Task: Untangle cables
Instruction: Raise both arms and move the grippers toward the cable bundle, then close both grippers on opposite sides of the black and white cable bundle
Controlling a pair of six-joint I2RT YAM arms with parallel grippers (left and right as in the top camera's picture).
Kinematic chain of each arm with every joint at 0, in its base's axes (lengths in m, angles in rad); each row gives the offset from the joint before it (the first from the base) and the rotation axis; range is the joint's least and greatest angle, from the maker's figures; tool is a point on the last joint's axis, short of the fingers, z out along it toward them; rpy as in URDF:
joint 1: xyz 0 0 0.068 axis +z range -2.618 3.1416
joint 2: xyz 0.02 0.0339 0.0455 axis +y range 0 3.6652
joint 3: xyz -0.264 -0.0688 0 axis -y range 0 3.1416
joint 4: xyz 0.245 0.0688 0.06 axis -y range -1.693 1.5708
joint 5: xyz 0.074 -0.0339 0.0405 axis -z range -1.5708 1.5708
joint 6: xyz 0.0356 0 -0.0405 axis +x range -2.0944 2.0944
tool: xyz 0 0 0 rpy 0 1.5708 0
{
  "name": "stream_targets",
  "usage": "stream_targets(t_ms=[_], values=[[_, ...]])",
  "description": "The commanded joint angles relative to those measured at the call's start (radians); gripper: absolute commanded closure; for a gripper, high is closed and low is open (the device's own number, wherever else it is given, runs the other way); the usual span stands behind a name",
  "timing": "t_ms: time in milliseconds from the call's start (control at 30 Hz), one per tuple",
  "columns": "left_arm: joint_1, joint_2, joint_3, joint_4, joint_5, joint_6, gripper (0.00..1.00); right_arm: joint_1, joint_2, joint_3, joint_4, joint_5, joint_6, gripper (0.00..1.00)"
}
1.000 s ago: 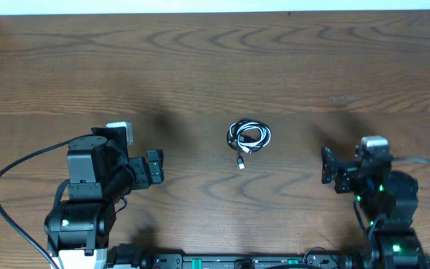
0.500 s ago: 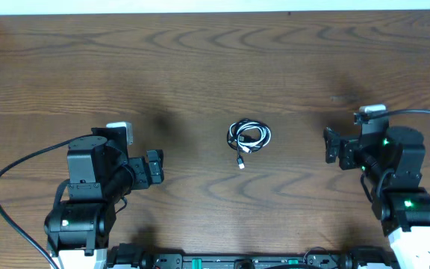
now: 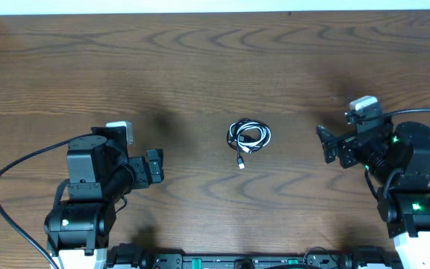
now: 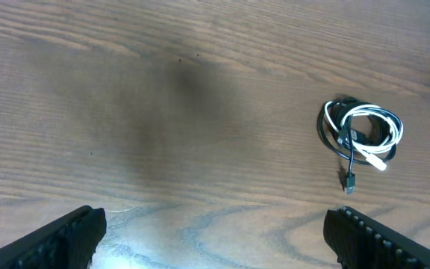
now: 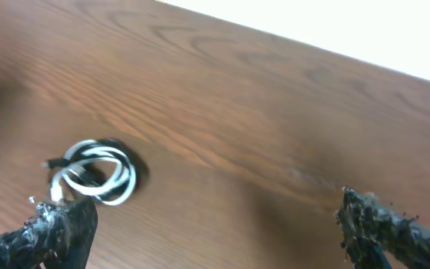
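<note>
The white and black cables lie coiled together in one small bundle at the middle of the table, a black plug end trailing toward the front. The bundle also shows in the left wrist view and in the right wrist view. My left gripper is open and empty, well to the left of the bundle. My right gripper is open and empty, to the right of the bundle and apart from it.
The wooden table spreads all round the bundle. A pale wall or edge runs along the far side. Thick black arm wires loop at the front left and right.
My right arm has risen and swung toward the far side and slightly left, its gripper now nearer the bundle. The left arm and the cables have not moved.
</note>
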Motion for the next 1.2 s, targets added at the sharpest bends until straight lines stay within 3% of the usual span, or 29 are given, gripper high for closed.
stream_targets(t_ms=[0, 167, 367, 633, 900, 1167], values=[[0.003, 0.004, 0.012, 0.038, 0.016, -0.009, 0.02, 0.009, -0.007, 0.024, 0.021, -0.12, -0.019, 0.01], [0.003, 0.021, 0.018, 0.083, 0.038, -0.073, 0.02, 0.009, -0.007, 0.024, 0.046, -0.179, -0.014, 0.01], [-0.036, 0.133, 0.059, 0.084, 0.045, -0.103, 0.02, 0.009, 0.023, 0.024, 0.044, -0.103, 0.111, 0.01], [-0.251, 0.397, 0.173, 0.103, 0.037, -0.108, 0.02, 0.009, 0.09, 0.024, -0.041, -0.003, 0.277, 0.01], [-0.418, 0.606, 0.173, 0.19, 0.038, -0.137, 0.02, 0.009, 0.106, 0.024, -0.101, 0.041, 0.281, 0.01], [-0.427, 0.628, 0.173, 0.28, 0.086, -0.141, 0.02, 0.009, 0.108, 0.024, -0.096, -0.015, 0.281, 0.01]])
